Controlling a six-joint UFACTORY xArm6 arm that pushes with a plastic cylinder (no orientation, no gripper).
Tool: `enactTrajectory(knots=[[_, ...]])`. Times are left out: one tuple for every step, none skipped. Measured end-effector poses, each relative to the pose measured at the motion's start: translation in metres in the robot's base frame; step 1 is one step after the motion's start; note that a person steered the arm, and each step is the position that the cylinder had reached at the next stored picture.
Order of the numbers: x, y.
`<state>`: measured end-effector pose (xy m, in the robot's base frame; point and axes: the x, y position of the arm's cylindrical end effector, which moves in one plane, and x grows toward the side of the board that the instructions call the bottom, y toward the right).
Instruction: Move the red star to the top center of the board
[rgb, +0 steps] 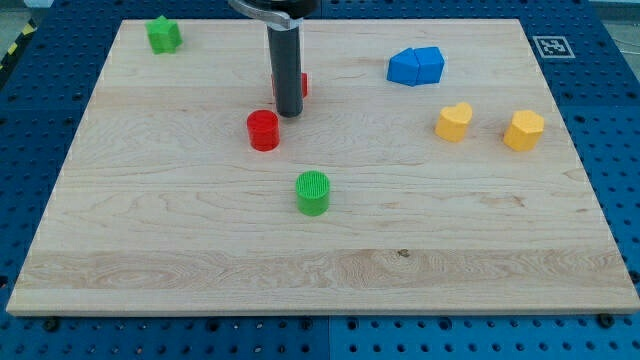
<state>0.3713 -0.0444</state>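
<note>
ribbed green cylinder; my tip hides red star.

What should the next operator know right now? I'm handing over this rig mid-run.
My tip is down on the board, directly in front of the red star, which it mostly hides. The star sits near top center, slightly toward the view's left. The red cylinder lies just below-left of my tip, apart from it. Left: keep pushing the star away, up to the top edge at center.
</note>
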Motion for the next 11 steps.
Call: enactTrajectory(knots=[[-0.007, -0.007], [-0.014, -0.015], [-0.020, -0.018], [-0.020, -0.006], [-0.022, 0.003], [-0.030, 0.015], [-0.032, 0.035], [-0.035, 0.039], [-0.040, 0.021], [-0.061, -0.004], [-0.060, -0.024]])
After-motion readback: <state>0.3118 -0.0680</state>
